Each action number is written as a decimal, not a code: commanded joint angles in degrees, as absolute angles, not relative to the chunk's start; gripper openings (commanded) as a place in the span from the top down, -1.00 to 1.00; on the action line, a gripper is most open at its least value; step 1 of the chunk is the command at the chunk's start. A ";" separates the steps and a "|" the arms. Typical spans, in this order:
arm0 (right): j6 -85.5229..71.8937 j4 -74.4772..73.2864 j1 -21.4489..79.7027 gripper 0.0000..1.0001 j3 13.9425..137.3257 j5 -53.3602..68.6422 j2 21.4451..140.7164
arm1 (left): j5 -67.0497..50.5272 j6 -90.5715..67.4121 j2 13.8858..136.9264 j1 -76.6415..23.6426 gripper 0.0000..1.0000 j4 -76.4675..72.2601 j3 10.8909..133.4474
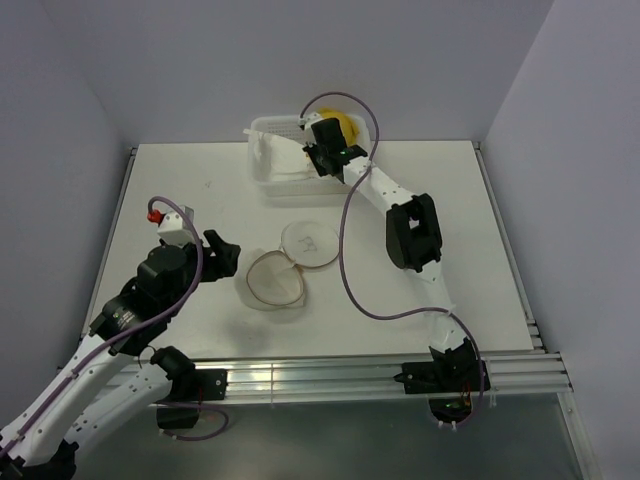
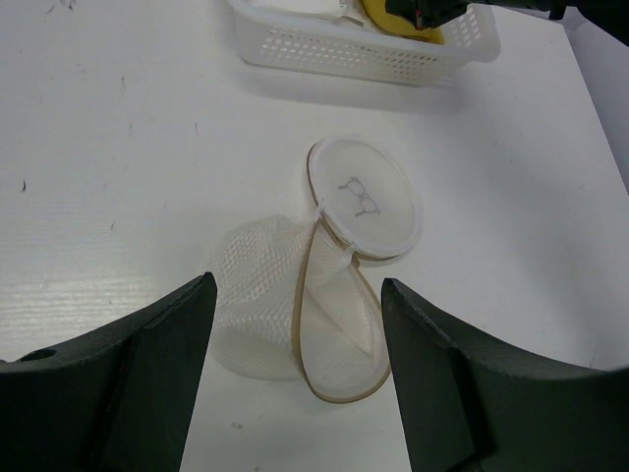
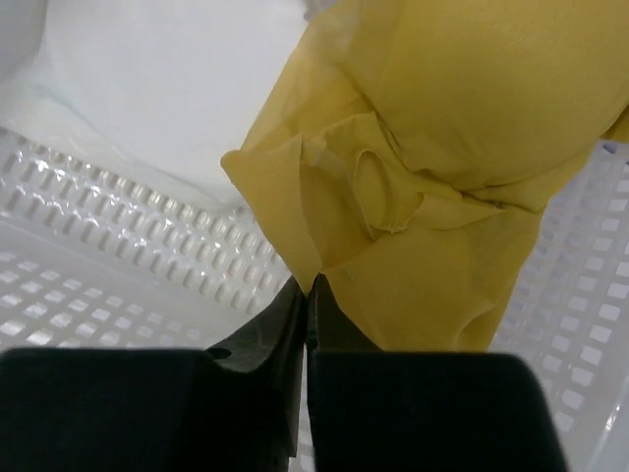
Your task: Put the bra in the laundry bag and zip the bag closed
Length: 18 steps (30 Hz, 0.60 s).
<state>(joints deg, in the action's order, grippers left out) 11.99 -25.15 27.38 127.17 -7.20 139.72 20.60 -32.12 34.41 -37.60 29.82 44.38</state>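
From above, the right arm covers most of the mustard-yellow soft fabric bra (image 1: 347, 124); only a rounded patch shows, in the white perforated plastic basket (image 1: 270, 186) at the desk's (image 1: 180, 200) 12 o'clock. The right hand (image 3: 308, 293) has its jaws pinched together on a fold of the bra's crumpled lower edge, with a plain white cloth (image 3: 167, 88) at its 10 o'clock. The round translucent white mesh laundry bag (image 2: 257, 295) lies open on its side mid-desk, its flat white disc lid (image 2: 366, 197) at its 1 o'clock, the lid's dark mark too small to read. The left hand (image 2: 297, 295) hangs spread wide, holding nothing.
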 commanded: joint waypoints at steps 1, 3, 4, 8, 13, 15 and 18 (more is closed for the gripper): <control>10.99 -16.98 27.25 0.98 124.72 -8.52 134.40 | 17.32 -30.50 34.80 -36.04 -0.48 26.98 44.21; 9.94 -13.21 27.25 1.00 122.01 -8.53 130.97 | 16.35 -30.41 34.98 -35.25 -0.47 26.81 44.30; 9.67 -11.97 27.25 1.00 121.12 -8.44 129.65 | 16.09 -30.41 35.07 -34.81 -0.47 26.72 44.21; 7.83 -7.48 26.90 1.00 117.17 -9.05 121.58 | 15.38 -30.50 34.98 -34.19 -0.47 26.63 44.12; 5.54 -3.87 25.84 1.00 109.96 -8.96 112.78 | 13.89 -30.41 34.28 -33.93 -0.47 25.93 43.95; 4.75 -3.87 25.32 1.00 107.33 -9.05 108.65 | 13.19 -30.50 34.19 -33.84 -0.47 25.58 43.95; 3.96 -2.82 24.61 1.00 102.33 -9.58 102.23 | 11.96 -30.59 34.10 -33.75 -0.47 25.23 43.77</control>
<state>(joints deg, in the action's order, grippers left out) 5.76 -7.44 25.74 106.10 -8.29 108.64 14.15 -31.90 34.70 -34.09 28.08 44.23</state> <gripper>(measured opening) 0.015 0.735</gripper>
